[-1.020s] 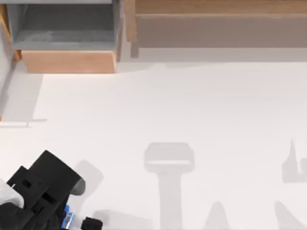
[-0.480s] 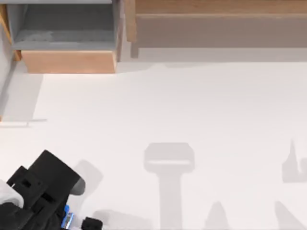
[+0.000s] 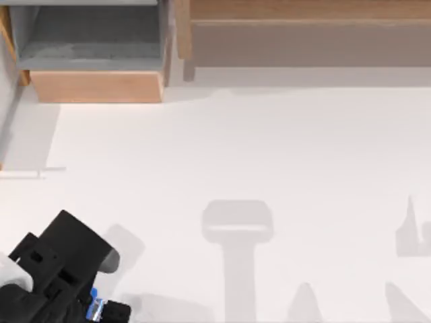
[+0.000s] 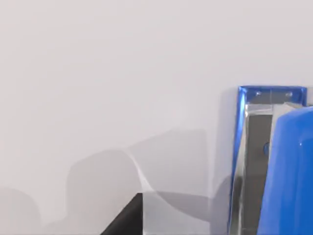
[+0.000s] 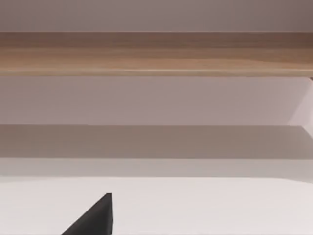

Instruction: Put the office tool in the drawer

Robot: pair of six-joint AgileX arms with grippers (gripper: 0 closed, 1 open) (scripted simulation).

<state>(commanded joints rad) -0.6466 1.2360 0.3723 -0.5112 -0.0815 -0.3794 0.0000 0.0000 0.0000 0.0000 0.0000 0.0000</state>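
The left gripper (image 3: pixel 101 311) sits low at about seven o'clock on the white table (image 3: pixel 269 155), over the blue stapler (image 3: pixel 93 306); I cannot tell how its jaws stand. The drawer (image 3: pixel 94 86) stands open at eleven o'clock, well apart from the stapler, beside the long wooden shelf unit (image 3: pixel 303 27).

- Top cam hangs over the desk (image 3: pixel 269 148) looking straight down; the drawer (image 3: pixel 94 86) is at the far left corner, the shelf unit (image 3: pixel 303 33) along the far edge.
- Left wrist cam sits super close to the desk surface, right up against the blue stapler (image 4: pixel 288 166), same near-left corner the top cam shows.
- Right wrist cam looks low and level across the desk at the shelf unit.
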